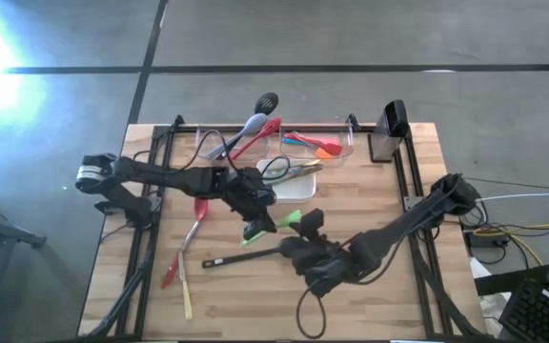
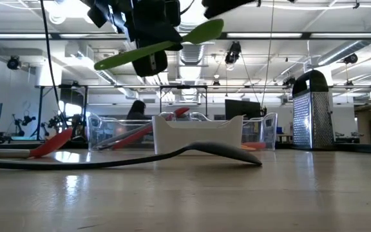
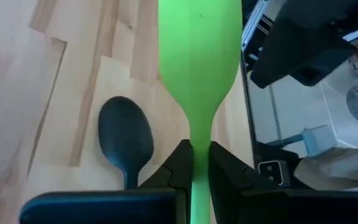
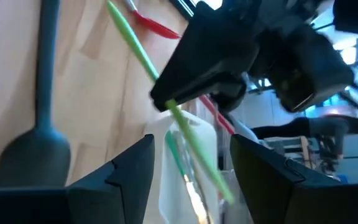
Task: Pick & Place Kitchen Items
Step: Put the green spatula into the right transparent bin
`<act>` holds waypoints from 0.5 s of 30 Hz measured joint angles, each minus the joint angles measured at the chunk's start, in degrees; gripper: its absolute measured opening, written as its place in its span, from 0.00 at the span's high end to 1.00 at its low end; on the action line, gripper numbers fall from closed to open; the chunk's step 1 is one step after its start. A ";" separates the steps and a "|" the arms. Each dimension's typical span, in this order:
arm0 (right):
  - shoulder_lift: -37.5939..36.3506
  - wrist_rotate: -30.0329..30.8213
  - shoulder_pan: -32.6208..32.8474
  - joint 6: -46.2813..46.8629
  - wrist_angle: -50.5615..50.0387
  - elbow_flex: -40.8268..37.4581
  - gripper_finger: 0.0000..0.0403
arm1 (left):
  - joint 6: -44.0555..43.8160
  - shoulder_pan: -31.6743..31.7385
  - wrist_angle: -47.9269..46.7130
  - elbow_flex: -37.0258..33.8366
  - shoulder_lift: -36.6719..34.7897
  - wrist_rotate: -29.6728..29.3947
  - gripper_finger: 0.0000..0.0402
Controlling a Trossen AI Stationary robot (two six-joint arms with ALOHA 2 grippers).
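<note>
My left gripper (image 1: 258, 221) is shut on a green spatula (image 1: 291, 218) above the middle of the table; the spatula shows high up in the low view (image 2: 166, 46). My right gripper (image 4: 191, 174) is open and empty, close to the spatula's blade on its right (image 1: 309, 232). A black spoon (image 1: 246, 256) lies flat on the table under both grippers, its bowl toward the right (image 2: 227, 153). A red utensil (image 1: 198, 211) and a yellow one (image 1: 185, 286) lie flat at the left. My left gripper pinches the green spatula's narrow neck (image 3: 199, 155), just behind the wide blade, between its two fingers. The fingers come in at a slant and lie across the spatula. The spatula is lifted clear of the table, nearly level, its blade end a little higher.
A clear bin (image 1: 317, 143) with several utensils stands at the far edge, a white square dish (image 1: 289, 171) in front of it. A metal grater (image 1: 387, 129) stands at the far right. Black rails (image 1: 403, 181) run along both table sides.
</note>
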 joint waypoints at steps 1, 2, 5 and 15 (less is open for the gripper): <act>0.88 -0.03 -0.09 -0.46 -1.12 1.77 0.50 | -0.35 -0.01 0.00 0.00 0.00 0.11 0.92; 1.84 -0.21 -0.25 -1.00 -1.68 3.51 0.50 | -0.43 -0.01 0.01 0.00 0.00 0.24 0.92; 4.83 -2.22 -1.08 -3.02 -6.19 8.53 0.50 | -1.31 0.16 0.09 0.00 0.00 1.00 0.92; 16.16 -4.45 -5.19 -0.89 -26.43 25.75 0.51 | -4.80 0.17 1.10 0.00 -0.02 4.72 0.92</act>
